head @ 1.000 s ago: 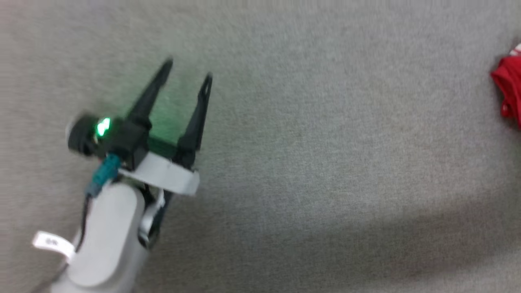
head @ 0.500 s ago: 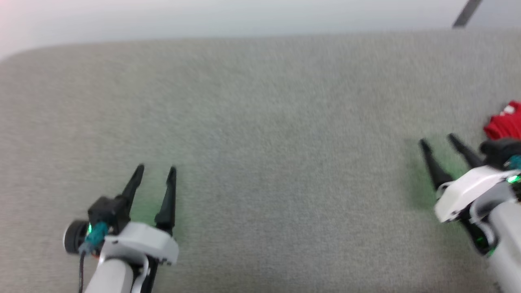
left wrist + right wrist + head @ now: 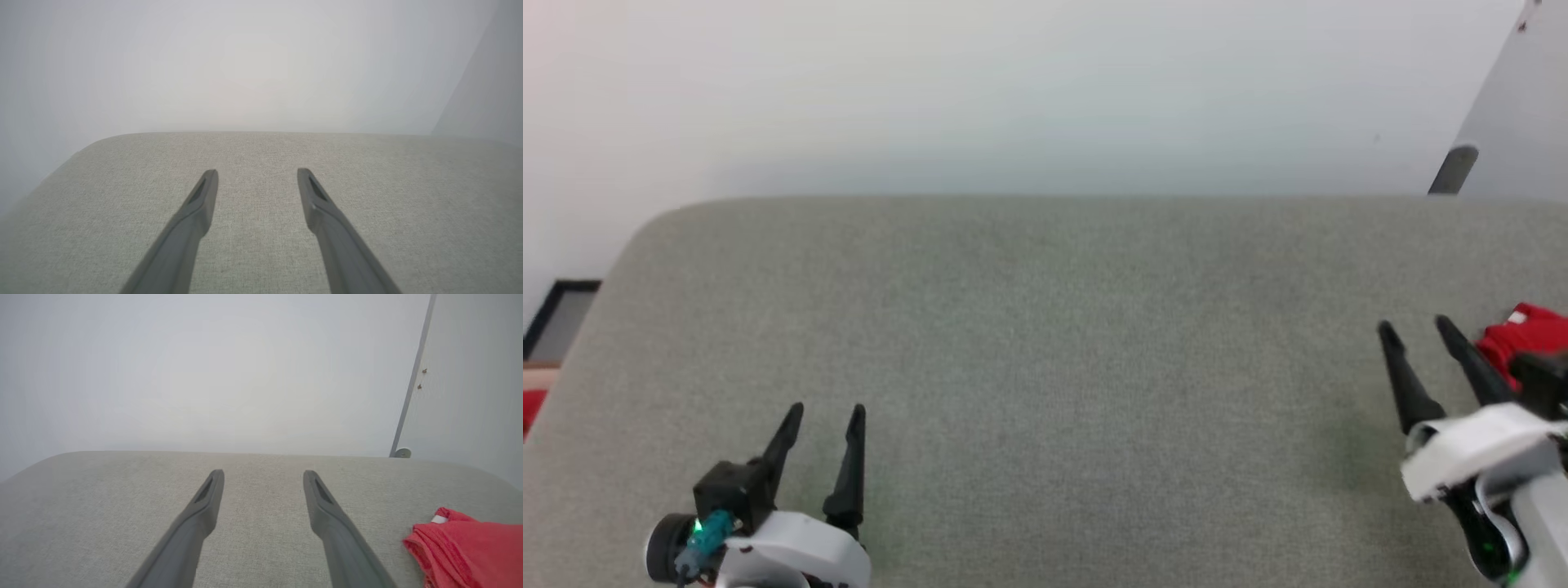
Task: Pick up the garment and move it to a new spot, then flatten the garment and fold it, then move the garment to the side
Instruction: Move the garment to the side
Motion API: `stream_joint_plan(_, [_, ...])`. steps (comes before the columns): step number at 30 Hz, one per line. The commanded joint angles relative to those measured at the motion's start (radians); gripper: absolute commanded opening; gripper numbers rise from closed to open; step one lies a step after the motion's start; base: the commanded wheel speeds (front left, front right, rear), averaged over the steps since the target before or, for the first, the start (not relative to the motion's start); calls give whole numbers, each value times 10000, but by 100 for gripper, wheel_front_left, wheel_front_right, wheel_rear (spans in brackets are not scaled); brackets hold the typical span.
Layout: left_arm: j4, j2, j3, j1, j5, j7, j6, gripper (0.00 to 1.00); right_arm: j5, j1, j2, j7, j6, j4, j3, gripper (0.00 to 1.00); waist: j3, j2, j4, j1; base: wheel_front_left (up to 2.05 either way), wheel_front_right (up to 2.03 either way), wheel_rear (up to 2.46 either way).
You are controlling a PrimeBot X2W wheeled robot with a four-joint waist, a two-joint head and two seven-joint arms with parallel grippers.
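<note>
The garment (image 3: 1534,336) lies as a compact red bundle with a scrap of white showing, at the far right of the grey padded surface (image 3: 1045,310). That probably leaves the broad middle open for spreading it out, though I cannot tell whether it is crumpled or folded. The right gripper (image 3: 1413,324) hovers just beside it, jaws spread wide, holding nothing and clear of the cloth. The left gripper (image 3: 827,407), well apart toward the other end, is equally wide and unladen.

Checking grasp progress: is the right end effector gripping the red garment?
No, the right end effector stands open and empty, the garment lying apart beside it.
</note>
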Motion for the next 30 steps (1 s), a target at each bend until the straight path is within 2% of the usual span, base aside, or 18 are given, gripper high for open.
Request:
stream_joint_plan(1, [-70,-72,49,199,95,-8,-75,100,-122,472,45,-39,-11,-271,-293,100,-358,-1,56,0,0,0,0])
stream_joint_plan(8, [-517,-214,170,902,151,-3,-247,100,-266,2170,379,68,-11,-1619,-1221,100,-591,-1,99,0,0,0,0])
stream_joint_plan(16, [-1583,-408,375,2170,301,-2,-210,100,-501,3867,907,607,-11,-3192,-2259,100,-740,-1,224,0,0,0,0])
stream_joint_plan(25, [-2085,-496,530,2668,266,-3,-250,100,-1046,4872,1396,1279,-11,-4677,-3224,100,-730,-1,268,0,0,0,0])
stream_joint_plan(30, [-2129,-533,593,2668,202,-4,-287,100,-1156,5052,1727,1556,-9,-5117,-3521,100,-720,-1,225,0,0,0,0])
